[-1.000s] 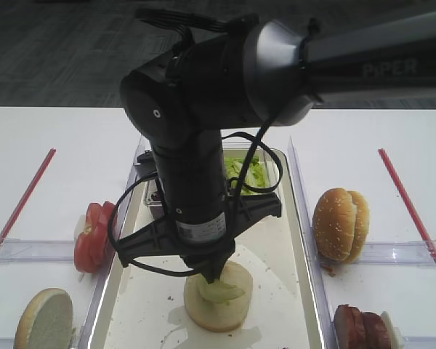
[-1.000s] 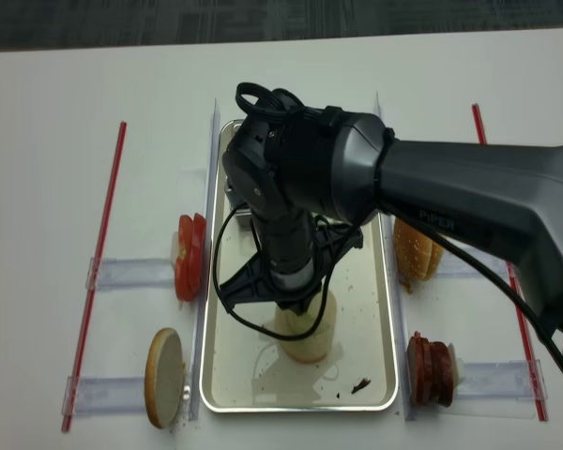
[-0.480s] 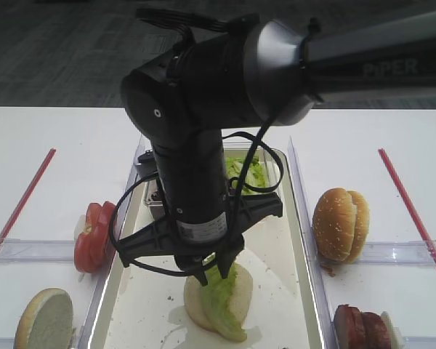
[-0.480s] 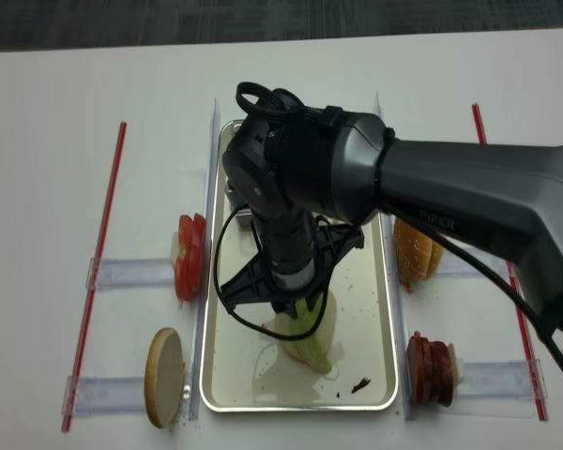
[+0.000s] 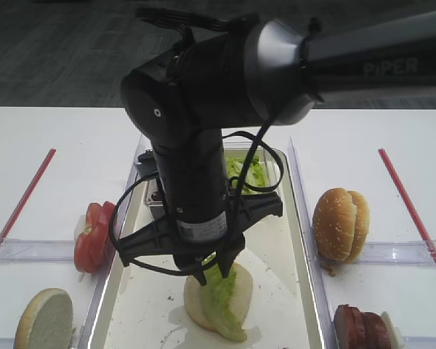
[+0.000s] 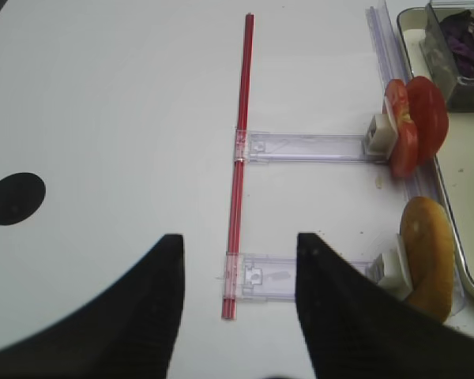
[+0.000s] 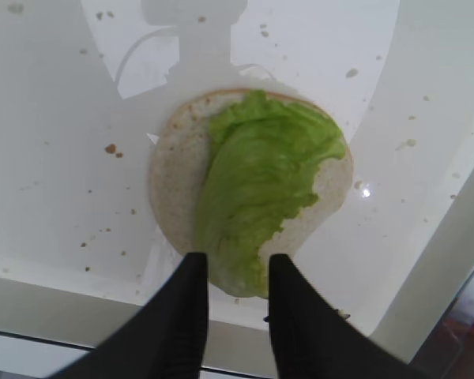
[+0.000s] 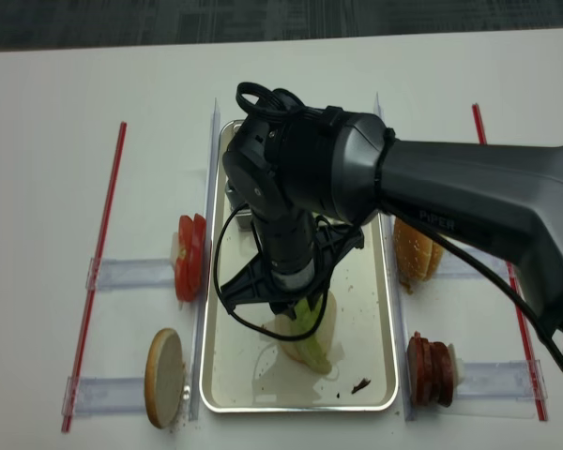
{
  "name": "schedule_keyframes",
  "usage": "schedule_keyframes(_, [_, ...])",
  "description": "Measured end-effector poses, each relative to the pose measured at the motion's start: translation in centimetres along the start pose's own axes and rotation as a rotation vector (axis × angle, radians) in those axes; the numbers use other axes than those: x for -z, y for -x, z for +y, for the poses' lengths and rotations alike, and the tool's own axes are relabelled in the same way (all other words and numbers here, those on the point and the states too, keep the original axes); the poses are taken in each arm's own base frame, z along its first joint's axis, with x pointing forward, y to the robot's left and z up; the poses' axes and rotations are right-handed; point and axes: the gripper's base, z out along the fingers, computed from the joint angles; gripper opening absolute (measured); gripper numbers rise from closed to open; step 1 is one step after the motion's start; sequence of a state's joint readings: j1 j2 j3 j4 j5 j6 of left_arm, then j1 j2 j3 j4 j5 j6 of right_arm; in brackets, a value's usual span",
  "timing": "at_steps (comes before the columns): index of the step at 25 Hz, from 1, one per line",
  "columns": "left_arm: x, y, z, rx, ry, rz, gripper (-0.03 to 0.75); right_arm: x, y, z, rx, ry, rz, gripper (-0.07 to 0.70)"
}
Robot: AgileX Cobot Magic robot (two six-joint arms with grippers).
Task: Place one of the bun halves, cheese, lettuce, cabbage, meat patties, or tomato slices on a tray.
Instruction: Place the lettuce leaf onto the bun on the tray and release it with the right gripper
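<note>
Right end effector (image 7: 231, 272) vertical, fingers parted, straddling lettuce (image 7: 257, 189) tip on bun half (image 7: 174, 185).

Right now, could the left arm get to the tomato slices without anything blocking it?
Probably yes. In the left wrist view the tomato slices stand past the open left gripper, with only bare table and low clear holders between.

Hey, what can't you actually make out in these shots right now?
- Purple cabbage: cut off by the left wrist view's edge; hidden behind the arm in both high views.
- Meat patties: cropped by the exterior high view's bottom edge.
- Left fingers: only dark blurred shapes.
</note>
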State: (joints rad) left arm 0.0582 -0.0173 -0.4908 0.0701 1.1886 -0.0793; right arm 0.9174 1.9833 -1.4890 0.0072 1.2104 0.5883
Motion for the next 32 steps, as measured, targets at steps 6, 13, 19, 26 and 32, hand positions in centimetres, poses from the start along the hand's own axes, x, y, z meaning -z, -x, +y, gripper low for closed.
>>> schedule_keyframes(6, [0.0, 0.0, 0.0, 0.000, 0.000, 0.000, 0.302, 1.2, -0.2, -0.2, -0.019, 0.012, -0.029, 0.358])
schedule_keyframes(13, [0.0, 0.0, 0.0, 0.000, 0.000, 0.000, 0.302, 1.7, -0.4, -0.3, -0.067, 0.020, -0.039, 0.507])
schedule_keyframes(19, [0.0, 0.0, 0.0, 0.000, 0.000, 0.000, 0.302, 1.7, -0.3, -0.3, -0.111, 0.017, -0.041, 0.519])
schedule_keyframes(26, [0.0, 0.0, 0.0, 0.000, 0.000, 0.000, 0.302, 4.3, 1.0, 0.1, -0.128, 0.041, -0.145, 0.520])
schedule_keyframes(32, [0.0, 0.0, 0.0, 0.000, 0.000, 0.000, 0.302, 6.9, 2.4, -0.3, -0.164, 0.108, -0.211, 0.520])
